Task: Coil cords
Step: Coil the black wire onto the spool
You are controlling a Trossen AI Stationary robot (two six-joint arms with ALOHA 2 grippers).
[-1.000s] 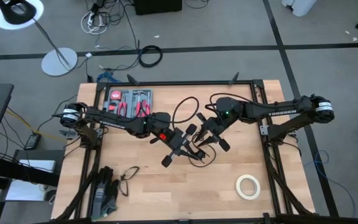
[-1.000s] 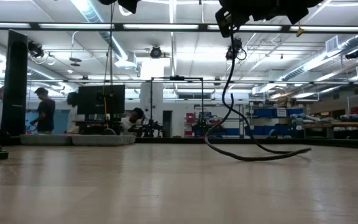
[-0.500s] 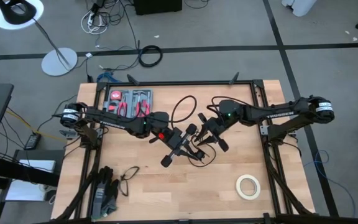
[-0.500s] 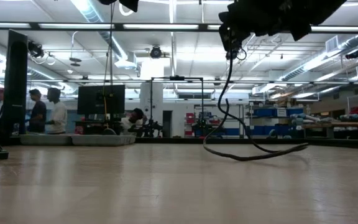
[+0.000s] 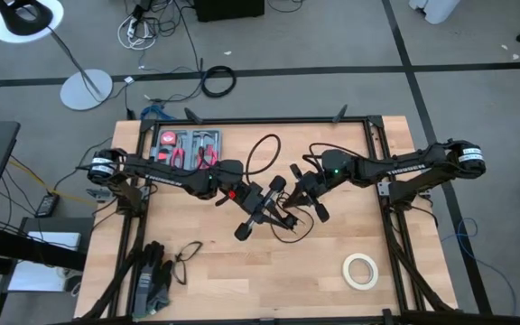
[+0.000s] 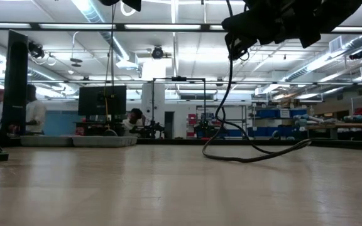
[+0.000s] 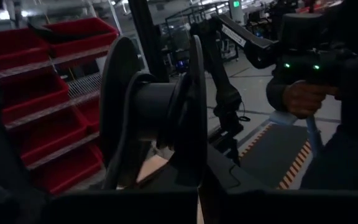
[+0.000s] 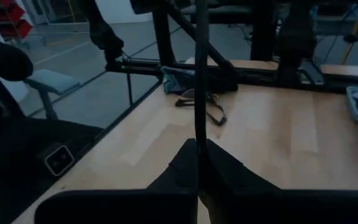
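Gripping the cord (image 5: pixel 262 155) mid-surface — right pincer (image 5: pixel 303 199) clamped on the strand, left pincer (image 5: pixel 262 209) closed just beside it; cord loops down below the pincers, tail trailing on the surface (image 5: pixel 188 289).

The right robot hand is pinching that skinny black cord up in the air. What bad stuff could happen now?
The cord runs between the left end effector and the right end effector, which sit very close together; they might bump. The right one pinches only a thin strand, so it could slip out. A loose loop hangs below them and slack trails on the table, so pulling might tangle it rather than coil it.
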